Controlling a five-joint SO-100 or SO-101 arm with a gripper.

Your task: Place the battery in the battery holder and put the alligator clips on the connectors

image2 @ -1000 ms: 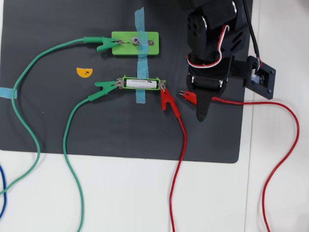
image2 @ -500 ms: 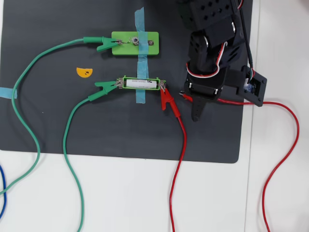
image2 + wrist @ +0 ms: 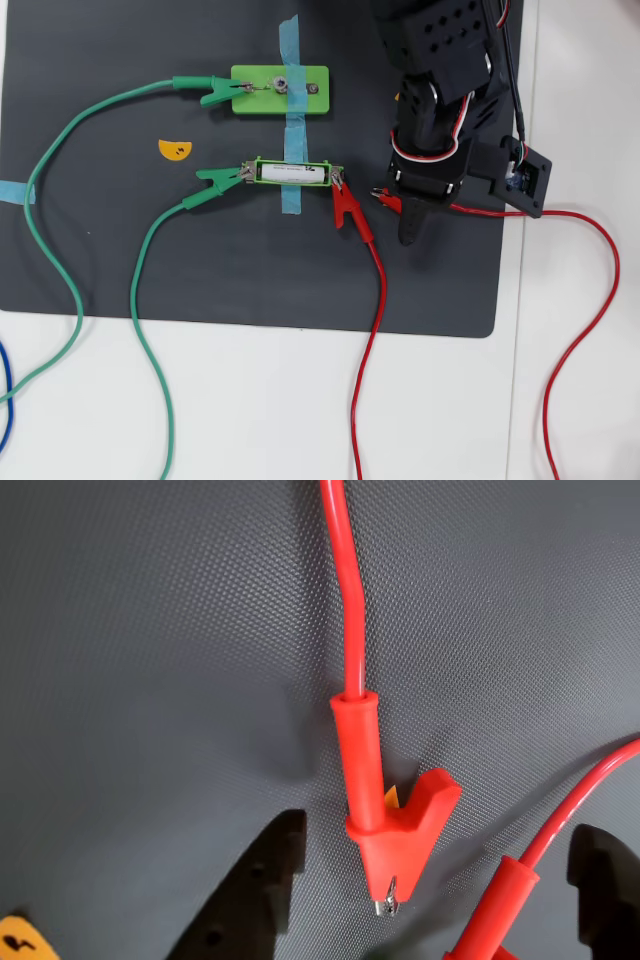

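Fingers (image 3: 430, 880) spread open on the mat, straddling one red alligator clip (image 3: 385, 810), not touching.

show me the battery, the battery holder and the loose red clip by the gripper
battery (image 3: 292, 174), overhead view, on its white body
battery holder (image 3: 334, 175), overhead view, on the right end of its green frame
loose red clip (image 3: 375, 810), wrist view, on its red sleeve

It looks like an electronics lab: a white bench (image 3: 300, 400) with a dark mat (image 3: 120, 250), clip wires (image 3: 375, 300) and taped circuit parts (image 3: 280, 90).
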